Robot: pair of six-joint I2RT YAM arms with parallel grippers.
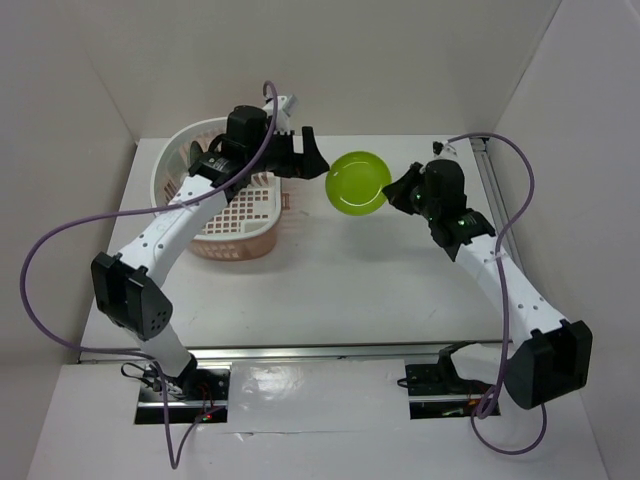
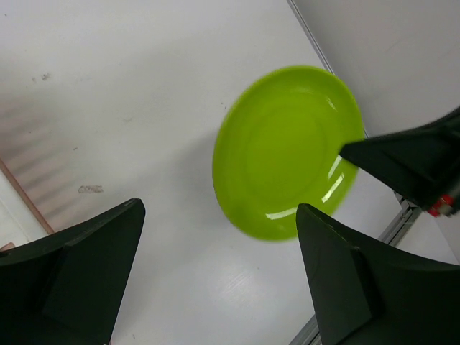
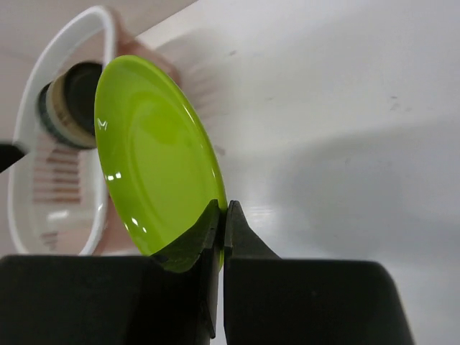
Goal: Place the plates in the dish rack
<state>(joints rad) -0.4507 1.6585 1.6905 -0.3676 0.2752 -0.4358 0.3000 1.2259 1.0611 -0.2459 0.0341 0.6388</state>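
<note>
- Lime green plate: one item, centre of the top view, slightly above the middle. It is outside the dish rack, just to the rack's right, tilted and gripped by its right-hand rim. In the right wrist view it stands nearly edge-on in the left half of the frame. In the left wrist view its glossy face fills the centre right.
- Right gripper: centre right of the top view. In its own wrist view the fingers are pressed together on the plate's rim at lower centre.
- Left gripper: upper centre of the top view, over the right end of the rack and just left of the plate. Its jaws are spread wide and hold nothing. In its own view the plate shows in the gap beyond the two fingers.
- Dish rack: pale pink-and-white slatted basket, upper left of the top view, on the table. Its white rim shows at the upper left of the right wrist view.
- Table: white surface.
</note>
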